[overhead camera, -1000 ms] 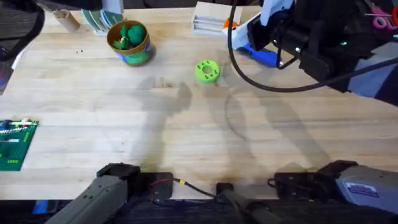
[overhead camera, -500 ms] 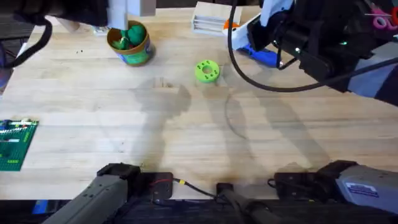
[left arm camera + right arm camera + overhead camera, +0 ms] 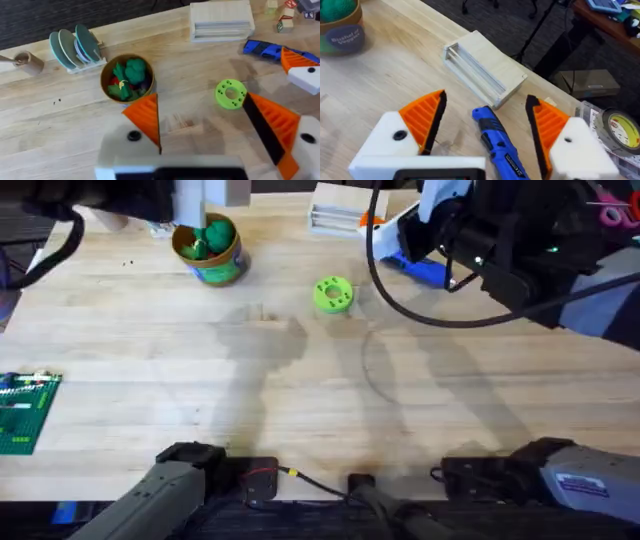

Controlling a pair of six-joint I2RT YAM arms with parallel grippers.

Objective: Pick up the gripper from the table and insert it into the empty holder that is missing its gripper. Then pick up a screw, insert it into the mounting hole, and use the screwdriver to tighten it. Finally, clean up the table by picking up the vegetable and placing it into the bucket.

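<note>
Hovering my right gripper (image 3: 485, 127) over the screwdriver (image 3: 496, 140), fingers spread wide to either side, not touching. Its long axis runs between them, tip end hidden. My left gripper (image 3: 202, 125) hangs wide open above the bucket (image 3: 126, 79), vegetable (image 3: 123, 90) inside.
</note>
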